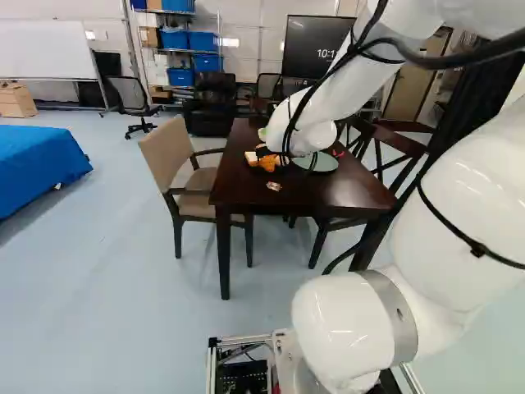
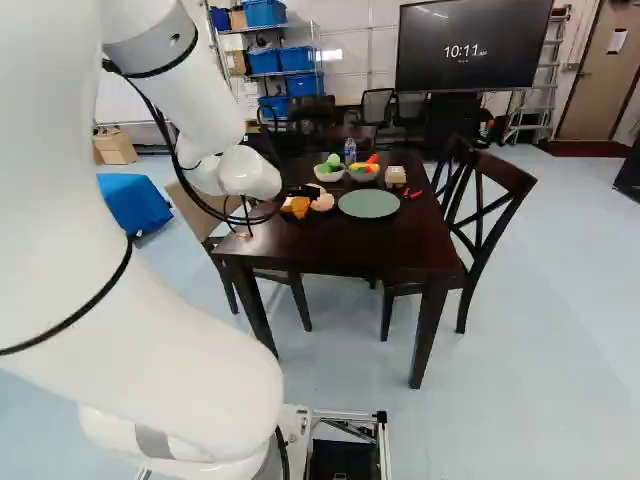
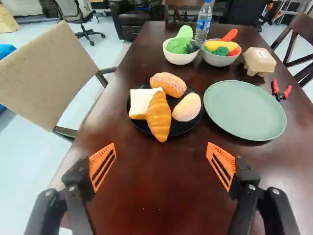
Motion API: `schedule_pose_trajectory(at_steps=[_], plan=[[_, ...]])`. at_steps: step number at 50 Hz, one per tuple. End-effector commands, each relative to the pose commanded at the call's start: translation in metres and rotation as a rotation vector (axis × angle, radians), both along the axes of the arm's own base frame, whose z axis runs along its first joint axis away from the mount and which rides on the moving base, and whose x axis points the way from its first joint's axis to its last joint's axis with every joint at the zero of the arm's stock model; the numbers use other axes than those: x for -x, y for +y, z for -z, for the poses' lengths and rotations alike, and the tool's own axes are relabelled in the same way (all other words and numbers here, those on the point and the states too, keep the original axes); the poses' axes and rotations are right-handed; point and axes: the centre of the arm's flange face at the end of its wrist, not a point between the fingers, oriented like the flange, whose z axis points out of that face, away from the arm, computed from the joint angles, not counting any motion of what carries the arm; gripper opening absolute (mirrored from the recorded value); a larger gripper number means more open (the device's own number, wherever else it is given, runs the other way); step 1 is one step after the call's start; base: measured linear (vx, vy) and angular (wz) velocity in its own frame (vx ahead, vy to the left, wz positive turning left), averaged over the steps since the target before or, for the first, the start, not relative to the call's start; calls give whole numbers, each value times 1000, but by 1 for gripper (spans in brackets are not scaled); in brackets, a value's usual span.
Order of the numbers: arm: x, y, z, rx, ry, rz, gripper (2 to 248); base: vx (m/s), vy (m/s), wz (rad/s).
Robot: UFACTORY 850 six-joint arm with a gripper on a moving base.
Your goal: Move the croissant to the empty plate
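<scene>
The black gripper [image 2: 303, 191] shows partly beside the arm's wrist in the right base view, over the table. In the wrist view the gripper [image 3: 161, 161] stands wide open, nothing between its orange pads. Ahead of it, the croissant [image 3: 159, 117] lies on the black plate [image 3: 182, 128], its near tip over the rim. White toast [image 3: 139, 102], a sugared bread roll [image 3: 167, 84] and a pale round bun [image 3: 187, 107] share that plate. The bare pale green plate [image 3: 244, 108] is on the black plate's right-hand side, also seen in the right base view.
Behind the plates stand two bowls of toy vegetables [image 3: 181, 58] [image 3: 220, 58], a water bottle [image 3: 203, 22] and an egg carton [image 3: 259, 61]. Red-handled pliers [image 3: 281, 91] lie beyond the green plate. Chairs [image 1: 193, 168] [image 2: 485, 205] flank the dark table [image 2: 350, 250].
</scene>
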Motion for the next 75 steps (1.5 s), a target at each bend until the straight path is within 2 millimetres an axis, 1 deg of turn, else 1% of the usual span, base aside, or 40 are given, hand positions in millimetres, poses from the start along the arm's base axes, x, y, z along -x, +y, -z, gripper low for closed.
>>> schedule_pose_trajectory(at_steps=[23,54,75], plan=[[-26,6,-17,3,75,-13,247,0,0,0],[-64,6,-41,3,197,-5,247,0,0,0],[-100,6,-36,-4,272,3,247,0,0,0]])
